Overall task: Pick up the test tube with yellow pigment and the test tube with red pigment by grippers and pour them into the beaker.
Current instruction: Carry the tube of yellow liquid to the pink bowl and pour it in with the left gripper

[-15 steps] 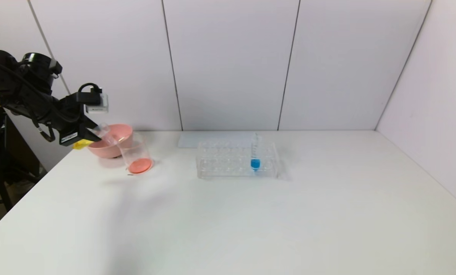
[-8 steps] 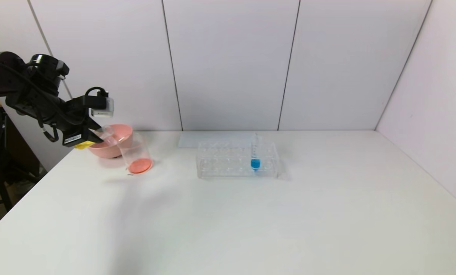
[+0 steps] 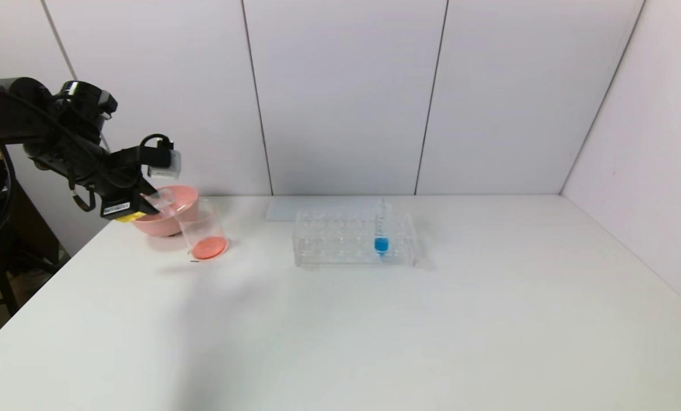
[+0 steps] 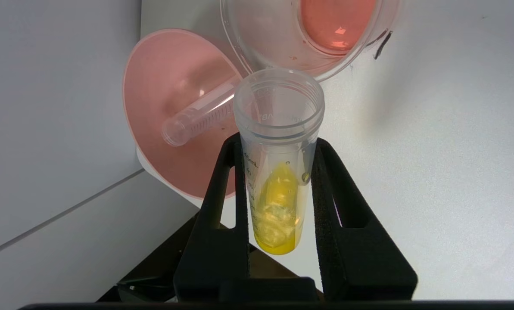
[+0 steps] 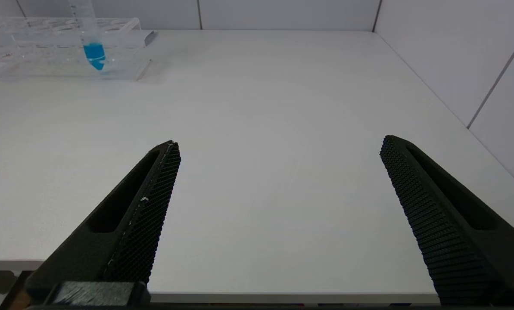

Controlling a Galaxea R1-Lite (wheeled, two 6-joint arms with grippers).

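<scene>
My left gripper [image 3: 146, 204] is shut on the test tube with yellow pigment [image 4: 278, 189], held tilted at the table's far left. Its open mouth [image 3: 158, 200] points toward the beaker [image 3: 203, 231], just short of the beaker's rim [image 4: 282, 73]. The yellow liquid sits at the tube's closed end. The beaker stands beside the pink bowl and holds orange-red liquid [image 4: 334, 21]. No tube with red liquid shows; an empty clear tube [image 4: 200, 116] lies in the bowl. My right gripper [image 5: 278, 146] is open and empty over the table's front edge, out of the head view.
The pink bowl [image 3: 187, 197] stands behind the beaker near the wall; it also shows in the left wrist view [image 4: 175, 172]. A clear tube rack [image 3: 340, 240] with one blue-liquid tube [image 3: 381, 242] stands mid-table at the back. The table's left edge is close to the gripper.
My left arm has moved only slightly right and down with the yellow tube, keeping its mouth close to the beaker. Nothing else has moved.
</scene>
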